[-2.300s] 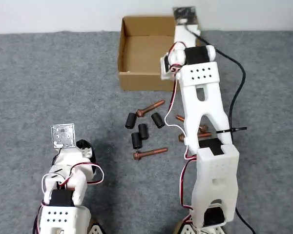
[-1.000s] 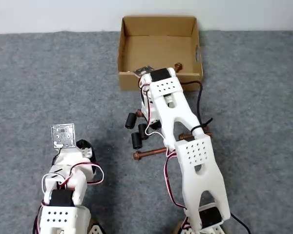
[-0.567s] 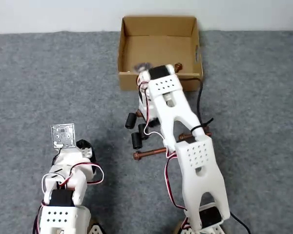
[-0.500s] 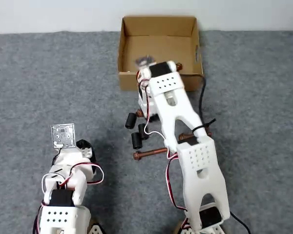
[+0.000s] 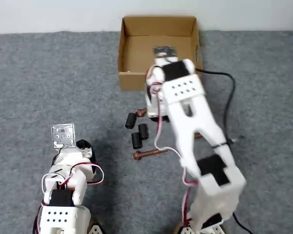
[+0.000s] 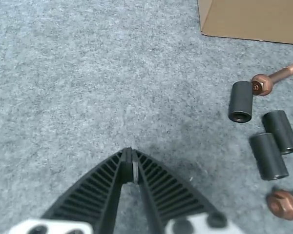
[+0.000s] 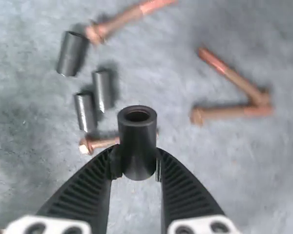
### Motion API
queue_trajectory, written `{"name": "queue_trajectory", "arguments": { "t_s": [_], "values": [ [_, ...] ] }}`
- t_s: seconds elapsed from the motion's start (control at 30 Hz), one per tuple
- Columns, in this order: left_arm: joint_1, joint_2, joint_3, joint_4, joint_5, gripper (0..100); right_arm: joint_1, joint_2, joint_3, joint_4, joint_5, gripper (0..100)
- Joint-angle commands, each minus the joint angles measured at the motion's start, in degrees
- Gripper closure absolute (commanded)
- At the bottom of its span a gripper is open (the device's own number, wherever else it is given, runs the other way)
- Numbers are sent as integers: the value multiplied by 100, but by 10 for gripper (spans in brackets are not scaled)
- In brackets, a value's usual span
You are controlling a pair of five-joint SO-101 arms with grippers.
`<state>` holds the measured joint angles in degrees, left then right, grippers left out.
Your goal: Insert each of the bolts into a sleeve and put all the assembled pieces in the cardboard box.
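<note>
The held sleeve (image 7: 136, 141), a short black tube, is pinched between the two fingers of the right tool (image 7: 136, 160). Its open bore faces the wrist camera and there is nothing inside it. In the high view the right arm's end sits about centre frame, between the near wall of the cardboard box (image 5: 132, 80) and the scatter of parts.

Beneath it lie the loose sleeves (image 5: 143, 130), three of them, bunched just left of centre and all bare. The bolts (image 5: 150, 153) are copper-coloured, and I count four in the right wrist view:
- one has its head against one of the loose sleeves;
- one lies partly under the held sleeve;
- two more, off to one side, meet at one end.

None of them sits in a sleeve. What shows of the box floor, at top centre, is bare cardboard, though the arm covers part of it.

The left tool (image 6: 129, 165) has its fingers pressed together on nothing. It is low over the grey surface (image 5: 49, 73) at lower left, well apart from the parts.

From where I stand, the job looks barely started. One sleeve is picked up, no bolt is in a sleeve, and one piece is boxed. All four pairings, and getting the other four pieces into the box, look left to do.
</note>
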<state>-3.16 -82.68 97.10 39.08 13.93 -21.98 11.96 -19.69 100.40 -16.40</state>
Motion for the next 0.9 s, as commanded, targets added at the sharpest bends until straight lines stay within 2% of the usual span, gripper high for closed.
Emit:
{"name": "queue_trajectory", "arguments": {
  "t_s": [0.0, 0.2, 0.6, 0.87],
  "values": [
    [-35, -9, -22, -132, 9, 995, 391, -1174, 677, 233, -457, 991],
    [-35, -18, -22, -132, 9, 995, 1147, -2545, 1960, 40, -703, 991],
    [9, -26, -22, -141, 9, 995, 2888, -6009, 5134, -1358, -659, 991],
    [44, -9, -22, -132, -26, 993, 3556, -7776, 6365, -1429, -369, 991]
  ]
}}
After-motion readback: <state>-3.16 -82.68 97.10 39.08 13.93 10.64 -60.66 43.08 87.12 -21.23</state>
